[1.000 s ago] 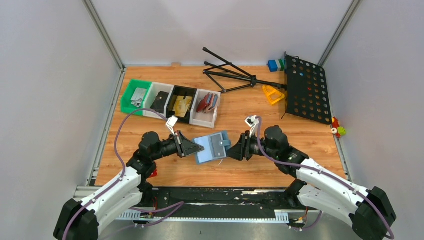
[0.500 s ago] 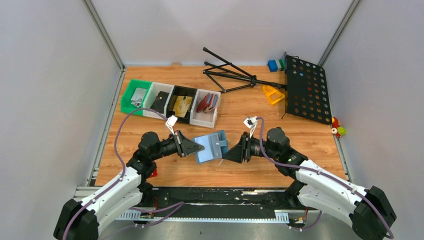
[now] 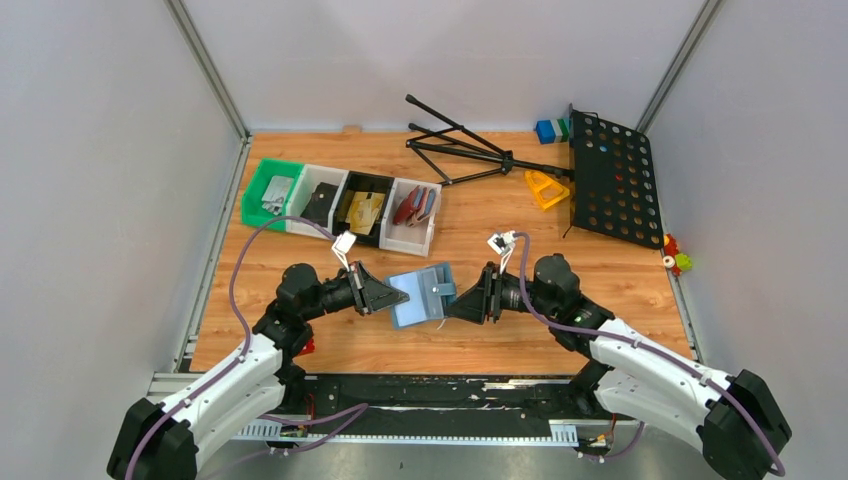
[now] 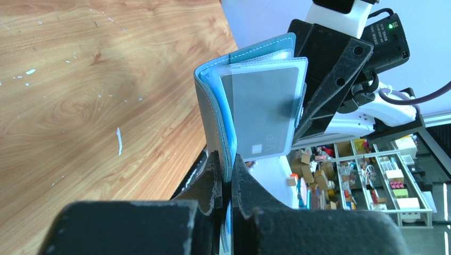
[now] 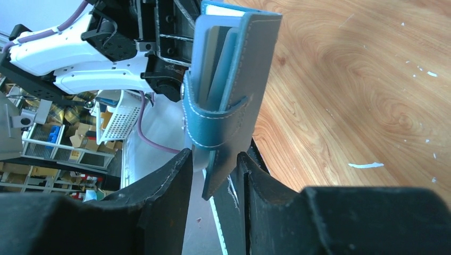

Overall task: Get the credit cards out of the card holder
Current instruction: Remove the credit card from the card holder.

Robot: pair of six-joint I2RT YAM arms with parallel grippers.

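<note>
The card holder (image 3: 418, 293), a slate-blue wallet with a lighter blue inside, hangs above the table between both arms. My left gripper (image 3: 398, 297) is shut on its left edge. In the left wrist view my left gripper (image 4: 227, 166) pinches the card holder (image 4: 213, 106), and a grey credit card (image 4: 263, 111) marked VIP sits in its inner pocket. My right gripper (image 3: 452, 307) is open at the wallet's right edge. In the right wrist view my right gripper (image 5: 214, 171) has its jaws apart around the lower corner and strap of the card holder (image 5: 234, 69).
Several bins stand at the back left: a green bin (image 3: 268, 195), a white bin (image 3: 316, 202), a black bin (image 3: 363, 210), and a white bin (image 3: 413, 212) with a dark red wallet. A folded black stand (image 3: 460, 150), a perforated black panel (image 3: 610, 180) and a yellow piece (image 3: 547, 188) lie at the back right.
My right gripper has drawn back slightly from the wallet's right edge. The wallet has stayed in place. My left gripper keeps its hold.
</note>
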